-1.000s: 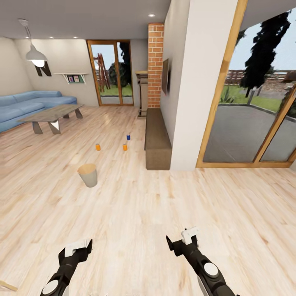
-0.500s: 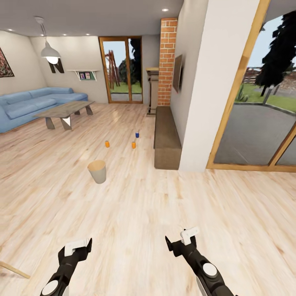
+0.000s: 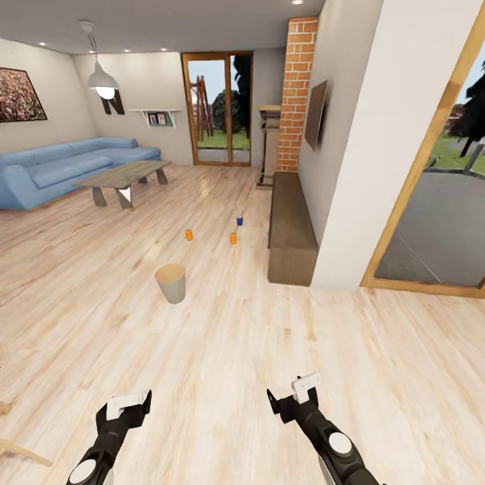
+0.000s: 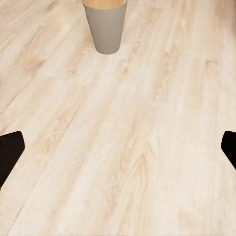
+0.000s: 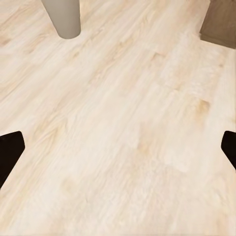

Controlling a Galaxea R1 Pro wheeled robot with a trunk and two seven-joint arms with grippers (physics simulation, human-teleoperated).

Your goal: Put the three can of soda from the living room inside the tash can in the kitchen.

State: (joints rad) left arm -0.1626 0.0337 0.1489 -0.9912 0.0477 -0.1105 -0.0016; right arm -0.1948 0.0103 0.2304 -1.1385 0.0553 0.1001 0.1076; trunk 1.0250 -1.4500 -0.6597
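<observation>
- The approach step is judged to be in hand: the living room is viewed from its near end, and none of the three cans has been collected yet.
- The tash can (image 3: 171, 282) is seen upright on the pale plank floor (image 3: 222, 350) at about 11 o'clock from the robot, well apart from both arms.
- Beyond it, two orange soda cans (image 3: 189, 235) (image 3: 233, 238) and a blue soda can (image 3: 239, 220) are found standing on the floor near 12 o'clock, each apart from the others, just left of the long dark bench (image 3: 291, 229).
- The blue sofa (image 3: 60, 168) and the grey low table (image 3: 124, 178) are placed at 10 o'clock.
- The next move is judged to call for driving forward past the bucket until a can is within reach.
- The left gripper (image 3: 124, 408) is held spread wide over bare floor; nothing is grasped or touched.
- The right gripper (image 3: 293, 399) is likewise spread wide and empty, with dark fingertips (image 5: 11, 147) at opposite frame edges.
</observation>
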